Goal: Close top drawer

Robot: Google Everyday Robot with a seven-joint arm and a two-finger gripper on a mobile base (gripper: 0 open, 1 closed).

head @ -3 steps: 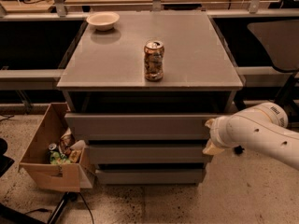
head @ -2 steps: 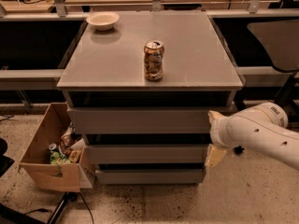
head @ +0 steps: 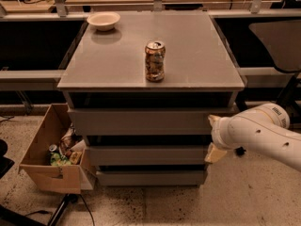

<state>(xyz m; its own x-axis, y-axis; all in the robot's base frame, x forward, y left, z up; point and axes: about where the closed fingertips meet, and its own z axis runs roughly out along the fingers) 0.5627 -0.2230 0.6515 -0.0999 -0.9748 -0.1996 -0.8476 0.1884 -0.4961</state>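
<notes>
Status: closure of the wide matte grey metal top drawer is judged far advanced but not confirmed complete. The drawer sits at the centre of the frame, directly beneath the flat grey cabinet top. A dark strip is visible between its upper edge and the overhanging top. Its front appears to stand slightly forward of the two narrower grey drawer fronts below it. Whether it is fully seated cannot be determined.

The cream-tipped two-finger gripper, on a white arm entering from the right edge, is positioned at the right end of the drawer stack. It spans the levels of the top and middle fronts. One cream tip is seen above the wrist and one below, well apart, so the jaws are judged to be spread, gripping nothing. Contact with the drawer front cannot be confirmed.

Compared with the frame a second earlier, the drawer front is found higher in the frame, with a narrower dark strip above it. This is consistent with inward travel. The gripper is found in nearly the same place.

The upright brown drink can and the pale round bowl, at the upper left, are unmoved.
</notes>
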